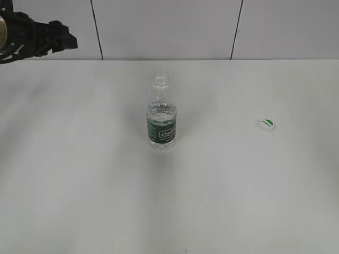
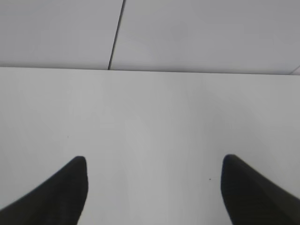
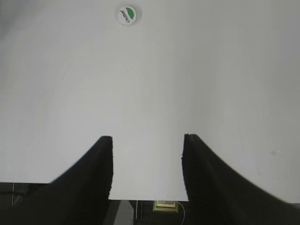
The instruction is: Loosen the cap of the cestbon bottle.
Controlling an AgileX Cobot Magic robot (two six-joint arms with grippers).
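Cestbon bottle point(image 1: 161, 117) upright mid-bench point(image 1: 79, 174), neck bare. Cap point(image 1: 266, 124) lies off to the right, well apart, open bench between. Left claw point(image 2: 154, 187) spread wide, empty, over bare bench. Right claw point(image 3: 147, 164) parted, empty, at the bench's near edge.

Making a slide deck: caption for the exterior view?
Uncapped cestbon bottle stands upright mid-table; its cap lies apart to the right.

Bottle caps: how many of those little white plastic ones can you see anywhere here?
1. A small round white plastic cap with a green leaf mark lies on the white table, right of the uncapped clear plastic water bottle with a dark green label. Nothing seems hidden.
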